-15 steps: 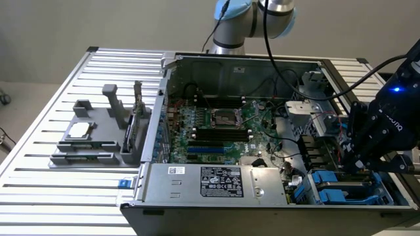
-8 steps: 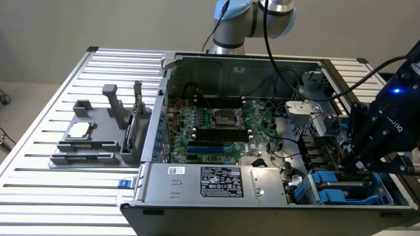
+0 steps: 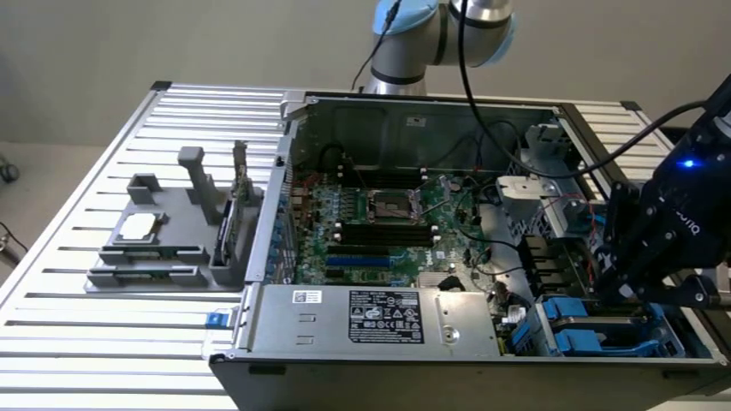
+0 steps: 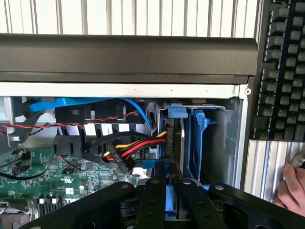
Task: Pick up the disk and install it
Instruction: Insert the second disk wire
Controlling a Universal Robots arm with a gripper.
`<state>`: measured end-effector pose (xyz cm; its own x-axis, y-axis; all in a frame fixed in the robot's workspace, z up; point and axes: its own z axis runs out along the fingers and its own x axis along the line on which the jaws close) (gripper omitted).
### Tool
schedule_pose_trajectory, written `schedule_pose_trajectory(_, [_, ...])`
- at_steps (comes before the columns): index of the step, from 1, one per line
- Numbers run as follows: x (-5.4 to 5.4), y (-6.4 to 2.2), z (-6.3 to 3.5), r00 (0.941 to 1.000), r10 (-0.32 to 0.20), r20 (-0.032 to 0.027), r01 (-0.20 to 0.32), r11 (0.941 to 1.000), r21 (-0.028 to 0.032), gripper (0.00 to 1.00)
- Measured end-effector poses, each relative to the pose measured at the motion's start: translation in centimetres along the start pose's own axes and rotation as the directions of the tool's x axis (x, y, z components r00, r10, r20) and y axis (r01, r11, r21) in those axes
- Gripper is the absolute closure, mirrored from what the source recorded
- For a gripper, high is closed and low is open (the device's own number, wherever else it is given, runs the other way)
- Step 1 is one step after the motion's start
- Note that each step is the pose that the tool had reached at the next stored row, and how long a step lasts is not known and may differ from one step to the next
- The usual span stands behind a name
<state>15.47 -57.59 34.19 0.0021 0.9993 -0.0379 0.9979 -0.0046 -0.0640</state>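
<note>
gripper (image 4: 167, 187) clamped on disk (image 4: 174, 157) edge-on in blue drive bay (image 4: 202, 143); tilt could jam it; SATA cables (image 4: 126, 155) close

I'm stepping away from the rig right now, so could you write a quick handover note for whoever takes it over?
Gripper: appears closed on the disk, which it holds on edge.
Disk: upright in the blue drive bay, at the corner of the open computer case on the exterior view's right.
Done: disk picked up and brought into the bay.
Left: disk not released; cannot tell whether it is fully seated.
Note: a person's hand rests just outside the case wall.
</note>
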Motion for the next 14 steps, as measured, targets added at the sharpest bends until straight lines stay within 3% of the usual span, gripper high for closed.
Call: schedule_pose_trajectory(14, [-0.09,-0.12,0.23,1.0,0.0,-0.0012,0.0,1.0,-0.0001,0.84])
